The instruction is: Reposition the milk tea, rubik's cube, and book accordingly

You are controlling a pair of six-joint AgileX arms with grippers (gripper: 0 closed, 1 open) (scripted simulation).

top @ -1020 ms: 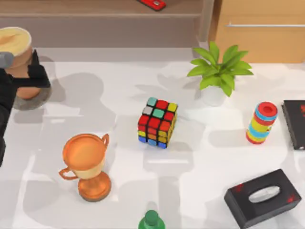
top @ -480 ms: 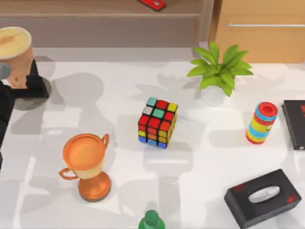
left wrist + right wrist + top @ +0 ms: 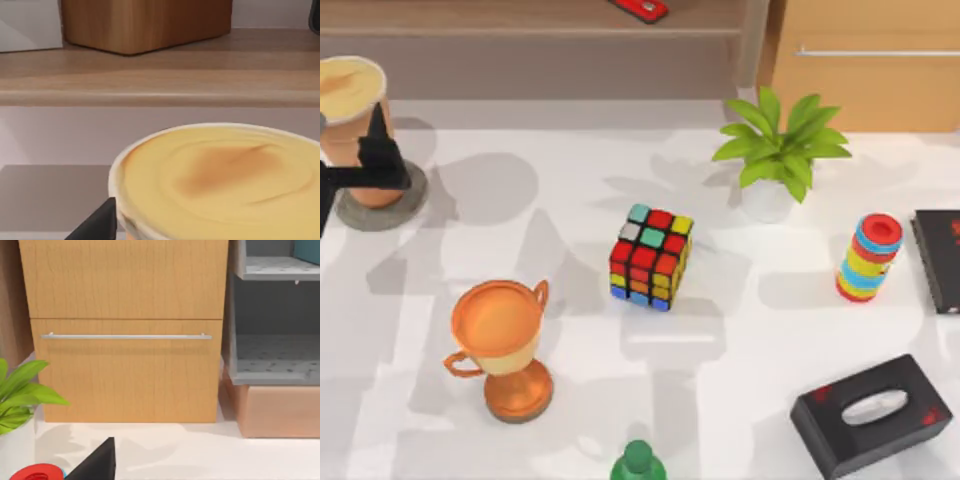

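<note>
The milk tea (image 3: 353, 110) is pinched between the left gripper (image 3: 365, 165) fingers on a coaster (image 3: 395, 205), so release is judged next

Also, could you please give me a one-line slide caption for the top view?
Left gripper at the milk tea on its grey coaster, far left; rubik's cube waits mid-table.

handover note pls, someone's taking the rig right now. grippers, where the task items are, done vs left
Left gripper: at the table's far left, at the milk tea; fingers beside the cup, grip unclear.
Right gripper: parked, facing the wooden drawer cabinet.
Milk tea: upright on a grey coaster, far-left corner.
Rubik's cube: mid-table, untouched, between the trophy and the plant.
Book: at the table's right edge, beside the stacking rings.
Done: milk tea seems placed. Left: cube and book.
</note>
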